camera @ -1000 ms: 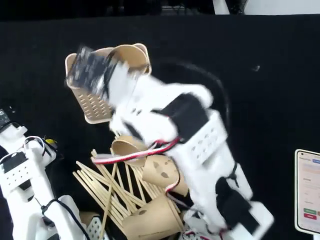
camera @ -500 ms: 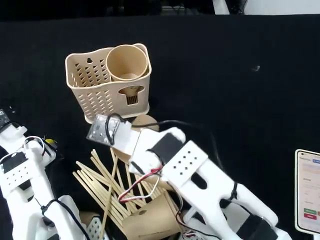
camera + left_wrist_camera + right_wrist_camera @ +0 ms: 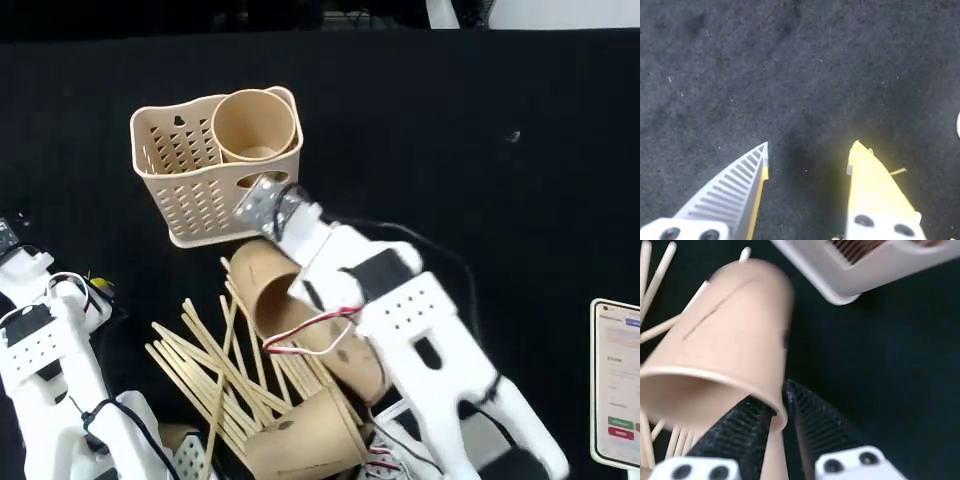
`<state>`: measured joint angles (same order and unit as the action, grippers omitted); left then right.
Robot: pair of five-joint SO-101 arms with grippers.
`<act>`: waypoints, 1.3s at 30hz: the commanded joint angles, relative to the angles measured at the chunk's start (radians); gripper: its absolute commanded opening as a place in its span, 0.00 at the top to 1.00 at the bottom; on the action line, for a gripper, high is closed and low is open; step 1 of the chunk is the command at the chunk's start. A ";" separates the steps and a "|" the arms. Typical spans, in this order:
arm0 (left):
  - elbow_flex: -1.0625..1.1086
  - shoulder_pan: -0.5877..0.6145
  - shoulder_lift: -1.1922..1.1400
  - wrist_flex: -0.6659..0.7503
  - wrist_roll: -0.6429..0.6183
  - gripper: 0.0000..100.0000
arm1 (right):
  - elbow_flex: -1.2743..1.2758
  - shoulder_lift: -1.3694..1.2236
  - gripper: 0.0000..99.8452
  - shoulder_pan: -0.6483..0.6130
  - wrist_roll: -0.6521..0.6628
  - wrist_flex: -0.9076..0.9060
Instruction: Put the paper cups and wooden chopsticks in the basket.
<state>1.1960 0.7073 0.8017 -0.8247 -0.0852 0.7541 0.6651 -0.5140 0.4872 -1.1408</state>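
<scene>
1. The right hand [image 3: 775, 400] was pinching a paper cup [image 3: 260, 288] by its rim. In the right wrist view I saw the cup wall clamped between the two dark fingers.
2. That cup lay tilted on its side at about 5 o'clock of the basket [image 3: 200, 195], close to the basket's front wall but apart from it. It sat over the upper ends of the wooden chopsticks [image 3: 205, 375]. I could not tell whether it rested on them or hung clear.
3. The basket stood upright at about 10 o'clock on the bench [image 3: 520, 200] in the high view.
4. A second cup [image 3: 255, 125] stood mouth-up in the basket's 3 o'clock compartment.
5. The chopsticks lay outside the basket in a loose fan at about 7 o'clock, between the two arms. Several of them crossed one another.
6. A third cup [image 3: 300, 440] lay on its side at 6 o'clock, near the bench's lower edge. It touched the lower ends of the sticks.
7. The left hand [image 3: 810, 145] was spread, with nothing between its fingers. It hung over bare black bench.
8. The left arm [image 3: 45, 350] sat at about 8 o'clock, well apart from the basket and the held cup.
9. A phone [image 3: 615, 385] lay at the 4 o'clock edge with its screen lit, well apart from everything else.
</scene>
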 commanded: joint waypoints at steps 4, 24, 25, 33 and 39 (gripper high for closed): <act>-0.004 -0.005 0.018 0.012 -0.006 0.74 | -0.295 0.223 0.99 0.026 -0.006 -0.169; 0.007 -0.007 0.021 0.012 -0.006 0.74 | -1.389 -0.492 0.99 0.064 -0.195 -0.169; 0.007 -0.007 0.021 0.012 -0.006 0.74 | -1.435 -0.535 0.99 0.074 -0.195 -0.183; 0.007 -0.008 0.021 0.012 -0.006 0.74 | -1.658 -0.820 0.98 0.086 -0.195 -0.324; 0.007 -0.005 0.021 0.012 -0.006 0.74 | -1.822 -0.871 0.79 0.087 -0.278 -0.417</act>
<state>1.2144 0.7073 0.8017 -0.8247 -0.0852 -0.9398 -0.2171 -0.4419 0.2693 -1.5106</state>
